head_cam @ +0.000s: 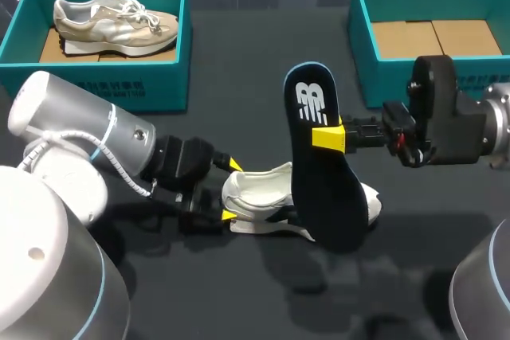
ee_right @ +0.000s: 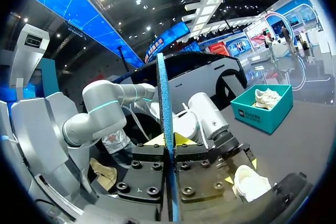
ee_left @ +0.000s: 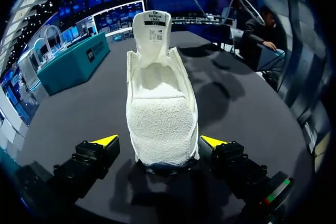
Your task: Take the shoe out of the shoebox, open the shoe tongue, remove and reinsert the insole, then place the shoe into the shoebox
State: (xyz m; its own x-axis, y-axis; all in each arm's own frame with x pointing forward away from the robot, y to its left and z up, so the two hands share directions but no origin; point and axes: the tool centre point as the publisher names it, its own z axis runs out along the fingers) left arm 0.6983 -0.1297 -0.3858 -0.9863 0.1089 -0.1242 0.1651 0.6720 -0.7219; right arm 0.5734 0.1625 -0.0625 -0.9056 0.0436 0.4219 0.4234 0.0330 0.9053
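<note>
A white shoe [head_cam: 259, 195] lies on the dark table's middle, tongue pulled open; in the left wrist view the shoe [ee_left: 160, 103] shows its bare inside. My left gripper [head_cam: 230, 189] is open, its yellow tips either side of the heel [ee_left: 160, 141]. A black insole [head_cam: 323, 169] with a blue edge stands upright above the shoe's front. My right gripper [head_cam: 328, 138] is shut on the insole's edge. In the right wrist view the insole [ee_right: 166, 103] is an edge-on blue strip between the right gripper's [ee_right: 169, 142] tips, with the shoe [ee_right: 251, 182] below.
A teal shoebox [head_cam: 103, 85] at the back left holds a beige shoe [head_cam: 111, 21]. A second teal shoebox [head_cam: 382, 77] at the back right shows only its cardboard bottom. The left box [ee_right: 262, 116] is also in the right wrist view.
</note>
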